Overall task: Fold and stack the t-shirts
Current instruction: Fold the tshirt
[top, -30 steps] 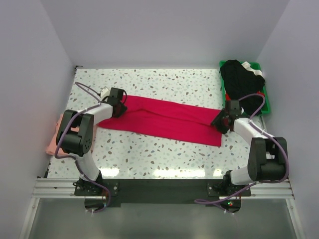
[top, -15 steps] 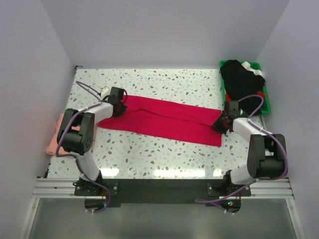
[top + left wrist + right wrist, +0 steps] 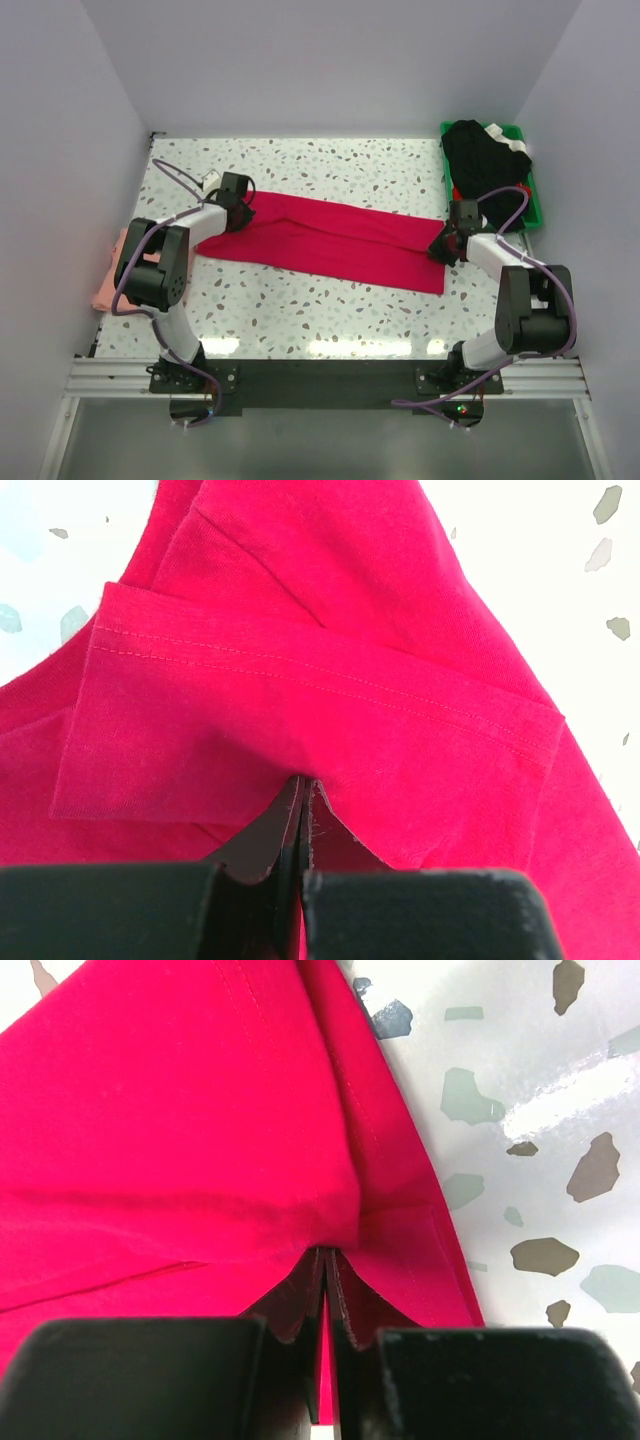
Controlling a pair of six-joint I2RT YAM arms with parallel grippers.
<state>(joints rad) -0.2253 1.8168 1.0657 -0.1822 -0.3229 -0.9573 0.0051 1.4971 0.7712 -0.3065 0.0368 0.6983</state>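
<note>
The crimson-red t-shirt (image 3: 330,240) lies as a long folded band across the speckled table (image 3: 330,310). My left gripper (image 3: 240,208) is at its left end, shut on a pinch of red cloth next to the sleeve hem (image 3: 300,665); the left gripper (image 3: 302,780) has its jaws pressed together. My right gripper (image 3: 447,243) is at the shirt's right end, and the right gripper (image 3: 325,1252) is shut on a fold of the red t-shirt (image 3: 180,1140) near its hemmed edge. The pale salmon-pink t-shirt (image 3: 108,272) lies bunched at the table's left edge, beside the left arm.
A green bin (image 3: 535,205) stands at the back right corner, holding a black garment (image 3: 485,155) with some white at its top. The walls close in on the left, the right and the back. A cable loops by each wrist.
Both grippers have shut on the ends of the red t-shirt. The right gripper has stayed in about the same place. The shirt itself lies as before.
</note>
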